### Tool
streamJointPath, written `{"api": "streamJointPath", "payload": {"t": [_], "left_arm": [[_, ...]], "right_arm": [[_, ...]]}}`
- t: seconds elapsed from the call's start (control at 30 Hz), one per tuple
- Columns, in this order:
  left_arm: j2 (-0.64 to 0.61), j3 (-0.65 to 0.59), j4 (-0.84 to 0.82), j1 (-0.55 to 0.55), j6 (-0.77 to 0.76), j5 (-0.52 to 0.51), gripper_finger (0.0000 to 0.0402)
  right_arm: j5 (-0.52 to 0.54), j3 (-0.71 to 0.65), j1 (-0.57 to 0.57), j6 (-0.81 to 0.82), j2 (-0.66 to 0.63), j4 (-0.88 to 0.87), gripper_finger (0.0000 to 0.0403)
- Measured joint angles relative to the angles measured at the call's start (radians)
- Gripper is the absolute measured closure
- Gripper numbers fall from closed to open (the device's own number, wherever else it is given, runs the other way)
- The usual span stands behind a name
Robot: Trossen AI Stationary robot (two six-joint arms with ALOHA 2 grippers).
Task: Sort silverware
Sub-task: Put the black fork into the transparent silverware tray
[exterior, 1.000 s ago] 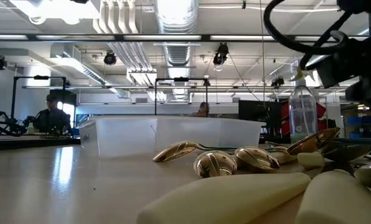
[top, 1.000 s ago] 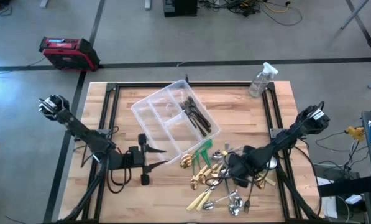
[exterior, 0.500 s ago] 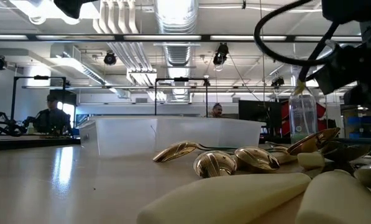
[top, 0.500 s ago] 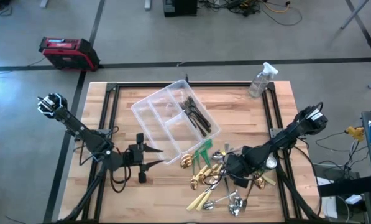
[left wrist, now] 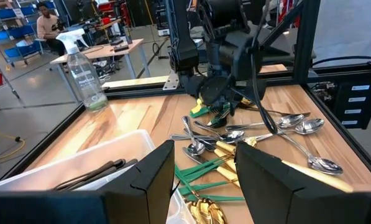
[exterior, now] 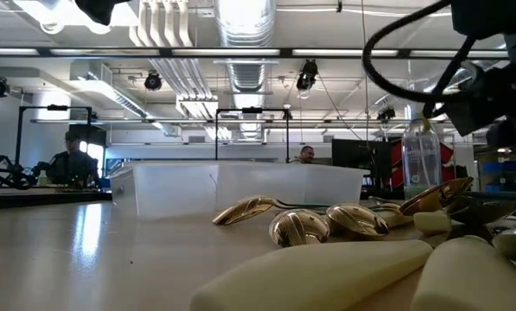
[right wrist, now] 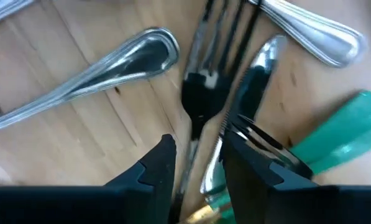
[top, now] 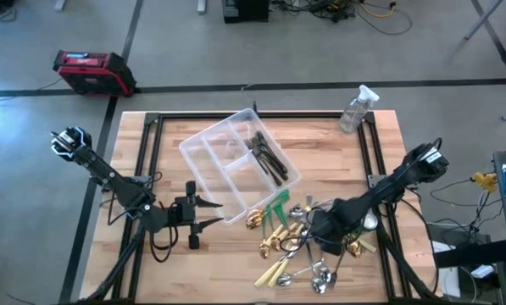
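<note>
Directly beneath your right gripper (top: 308, 227), a dark fork (right wrist: 201, 102) lay in the heap of loose silverware (top: 303, 246) on the wooden table (top: 337, 157). In the right wrist view its two fingers (right wrist: 151, 168) stood a little apart, astride the fork's neck and not yet clamped on it. The fork's long axis ran straight ahead of the gripper, between the fingers, so I judge a short drop and a squeeze was all the grasp needed. A silver spoon (right wrist: 92, 71) lay just beside the fork on one side, and a green-handled piece (right wrist: 340, 127) lay close on the other.

Your right arm was plainly the nearer one. Your left gripper (top: 203, 213) waited with its fingers apart, beside the near corner of the clear divided tray (top: 203, 146), well away from the heap. The dark forks (top: 265, 157) already sorted lay in one compartment of that tray.

Only the right wrist view showed the fork between the fingers; from above, the arm covered it. The left wrist view showed gold spoons (left wrist: 204, 211) lying close ahead of the left gripper. The low view gave cream-yellow knife handles (exterior: 327, 272) in front, but no grasp.
</note>
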Motion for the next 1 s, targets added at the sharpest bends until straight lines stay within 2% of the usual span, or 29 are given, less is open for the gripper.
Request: {"api": "streamJointPath", "payload": {"t": [0.13,0.23,0.3,0.47,0.7,1.0], "left_arm": [[0.0,0.0,0.0,0.0,-0.002,0.0,0.0246],[0.0,0.0,-0.003,0.0,-0.003,0.0,0.0246],[0.0,0.0,-0.003,0.0,-0.003,0.0,0.0246],[0.0,0.0,-0.004,0.0,-0.007,0.0,0.0246],[-0.003,0.0,-0.005,0.0,-0.007,-0.001,0.0246],[-0.063,0.0,-0.011,0.0,0.03,-0.005,0.0246]], "right_arm": [[-0.027,0.001,0.002,-0.023,0.055,0.0,0.0276],[-0.038,0.002,0.0,-0.044,0.087,0.009,0.0286],[-0.042,0.003,-0.001,-0.051,0.097,0.019,0.0306],[-0.041,0.0,-0.009,-0.086,0.098,0.021,0.0389],[-0.036,-0.003,-0.03,-0.08,0.046,0.023,0.0399],[0.023,0.038,-0.066,-0.082,-0.028,0.026,0.0402]]}}
